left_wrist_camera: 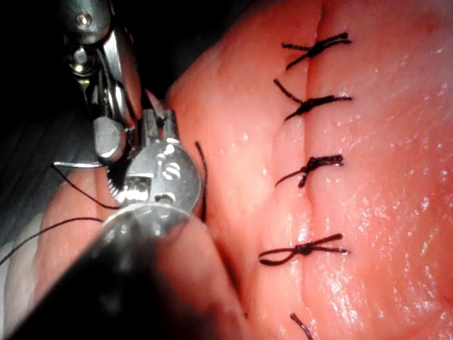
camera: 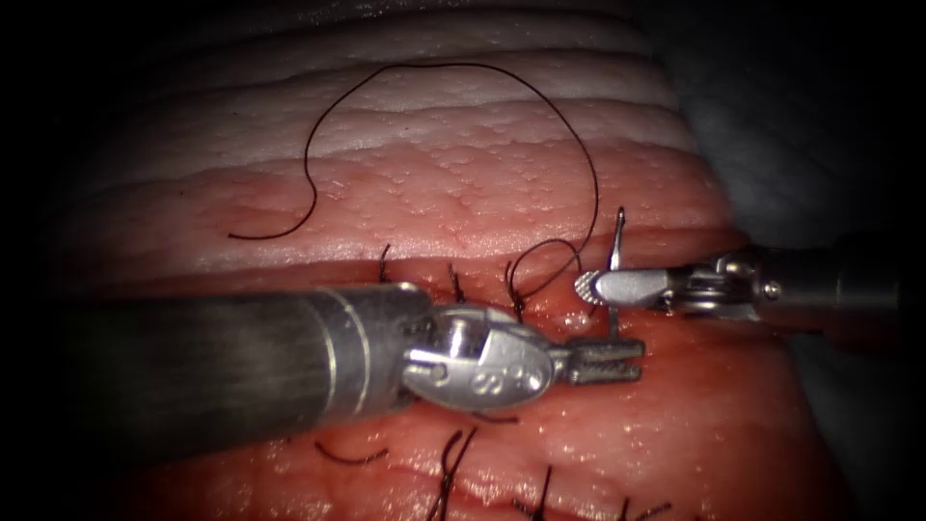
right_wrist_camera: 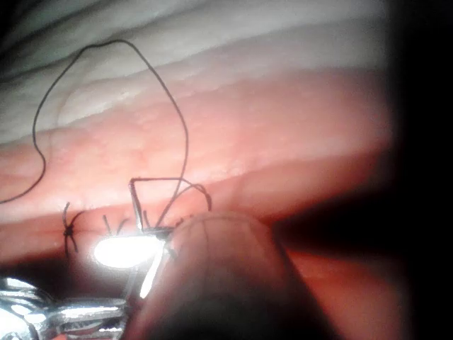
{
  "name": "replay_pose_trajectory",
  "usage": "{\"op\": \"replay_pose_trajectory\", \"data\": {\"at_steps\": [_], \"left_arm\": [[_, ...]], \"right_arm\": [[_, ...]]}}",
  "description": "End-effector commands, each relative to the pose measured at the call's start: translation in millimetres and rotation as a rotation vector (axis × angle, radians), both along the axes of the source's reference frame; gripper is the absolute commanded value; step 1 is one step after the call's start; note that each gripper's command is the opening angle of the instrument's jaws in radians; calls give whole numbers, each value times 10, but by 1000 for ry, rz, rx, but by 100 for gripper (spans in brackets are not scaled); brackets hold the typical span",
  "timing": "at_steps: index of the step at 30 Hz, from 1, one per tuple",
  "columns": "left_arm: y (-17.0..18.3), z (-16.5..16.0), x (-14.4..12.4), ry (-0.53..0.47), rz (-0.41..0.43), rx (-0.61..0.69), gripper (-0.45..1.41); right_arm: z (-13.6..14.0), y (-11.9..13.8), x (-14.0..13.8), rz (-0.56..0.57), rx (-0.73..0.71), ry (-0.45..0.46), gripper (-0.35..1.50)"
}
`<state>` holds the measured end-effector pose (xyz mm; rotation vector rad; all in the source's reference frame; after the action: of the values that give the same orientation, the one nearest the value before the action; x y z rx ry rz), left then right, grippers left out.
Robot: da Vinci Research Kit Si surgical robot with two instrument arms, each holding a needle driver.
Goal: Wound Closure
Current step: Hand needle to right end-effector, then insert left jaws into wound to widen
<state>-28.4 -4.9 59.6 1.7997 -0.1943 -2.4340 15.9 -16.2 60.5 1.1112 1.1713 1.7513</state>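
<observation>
My right tool [camera: 590, 287] comes in from the right, its jaws open around the middle of the curved needle [camera: 617, 236]. The needle stands nearly upright over the cut, clear of the tissue [camera: 482, 193], with one end pointing up. Its lower end reaches down to my left tool [camera: 617, 364], whose jaws are closed on it just below the right tool and hold it. Dark thread [camera: 463, 66] runs from the needle in a wide loop over the far tissue and ends free at the left. In the right wrist view the right tool [right_wrist_camera: 124, 251] glares bright beneath the thread [right_wrist_camera: 163, 85].
Short knotted stitches [camera: 516, 289] line the cut to the left of the needle. A second stitched line [camera: 453, 463] runs along the near tissue; the left wrist view shows several tied stitches [left_wrist_camera: 311, 166]. The left shaft [camera: 241, 357] lies across the near left. The tissue ends at the right.
</observation>
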Motion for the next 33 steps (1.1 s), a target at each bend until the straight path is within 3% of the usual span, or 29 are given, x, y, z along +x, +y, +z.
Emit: {"op": "replay_pose_trajectory", "data": {"at_steps": [1,8,11,16,18,19,20,29,30,31,33], "left_arm": [[1,4,-5,-1,0,-1,-45],[-1,1,-7,1,-1,-1,-45],[-2,0,-6,1,-1,-1,-45],[-2,0,-6,1,0,-1,-45],[-2,0,-6,1,-1,-1,-45],[-2,0,-6,1,-1,-1,-45],[-2,0,-6,1,-1,-1,-45],[-2,0,-7,10,12,-4,-43],[-2,0,-7,10,9,8,5],[-2,-1,-6,8,-2,48,69],[-2,-2,-5,5,-18,111,98]], "right_arm": [[5,0,8,-7,-5,-7,105],[4,0,8,18,-9,-59,93],[4,1,6,8,-16,-72,76],[4,0,3,-1,-20,-76,66],[4,-1,3,-5,-19,-80,42],[4,-3,3,-14,-17,-87,-13],[4,-4,3,-23,-15,-95,-35],[8,-5,4,-78,2,-134,-35],[9,-3,3,-82,-8,-137,-35],[10,-1,0,-94,-45,-149,-35],[13,6,-7,-73,-129,-140,-35]]}}
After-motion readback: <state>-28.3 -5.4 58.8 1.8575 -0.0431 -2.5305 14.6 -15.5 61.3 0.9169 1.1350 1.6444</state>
